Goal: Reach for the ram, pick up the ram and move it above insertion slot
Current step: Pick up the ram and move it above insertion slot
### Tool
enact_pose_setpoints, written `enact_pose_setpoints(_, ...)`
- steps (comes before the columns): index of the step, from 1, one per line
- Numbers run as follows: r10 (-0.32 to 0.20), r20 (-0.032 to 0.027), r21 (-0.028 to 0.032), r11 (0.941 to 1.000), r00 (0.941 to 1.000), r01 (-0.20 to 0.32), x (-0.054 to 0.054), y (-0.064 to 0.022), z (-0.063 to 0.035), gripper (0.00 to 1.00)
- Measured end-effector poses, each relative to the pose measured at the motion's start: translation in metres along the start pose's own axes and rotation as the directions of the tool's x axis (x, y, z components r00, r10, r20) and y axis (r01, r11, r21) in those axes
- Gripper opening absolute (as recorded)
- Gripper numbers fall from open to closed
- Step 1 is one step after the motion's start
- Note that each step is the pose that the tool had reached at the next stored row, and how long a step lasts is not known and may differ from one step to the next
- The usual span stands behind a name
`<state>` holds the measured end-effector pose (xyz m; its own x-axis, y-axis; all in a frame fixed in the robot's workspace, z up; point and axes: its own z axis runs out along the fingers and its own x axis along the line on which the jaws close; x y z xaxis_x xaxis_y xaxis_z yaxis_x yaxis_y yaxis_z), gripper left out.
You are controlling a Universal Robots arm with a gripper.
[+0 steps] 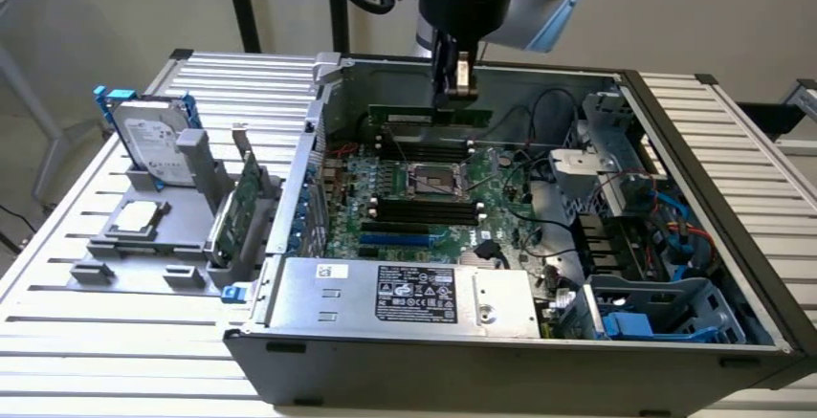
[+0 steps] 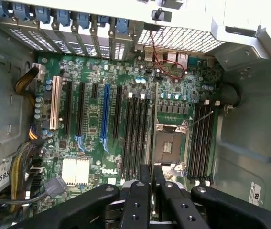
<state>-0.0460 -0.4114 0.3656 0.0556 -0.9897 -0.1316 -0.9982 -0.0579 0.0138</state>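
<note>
While hanging over the open case (image 1: 715, 246), gripper (image 1: 454, 93) clamped tight on the ram (image 1: 428, 113), stick edge-down, held clear above the motherboard (image 1: 422, 198) slots near the far wall, decent room around.

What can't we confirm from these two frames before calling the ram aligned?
- Exterior view: the narrow green ram stick hangs in the black gripper over the green motherboard; its middle is covered by the jaws.
- Wrist view: the stick appears edge-on as a thin line; which black slot lies under it cannot be told.
- Height above the slots: neither view settles it.
- Power supply label: text too small.
</note>
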Motion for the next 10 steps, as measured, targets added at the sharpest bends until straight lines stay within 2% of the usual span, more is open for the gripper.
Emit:
enact_pose_setpoints(5,0.016,-0.0003,0.0017,0.9999,0.9999,-0.016,-0.006,-0.0008,0.003,0.15)
enact_pose_setpoints(10,0.016,-0.0004,0.0018,0.9999,0.9999,-0.016,-0.0068,-0.0008,0.0031,0.15)
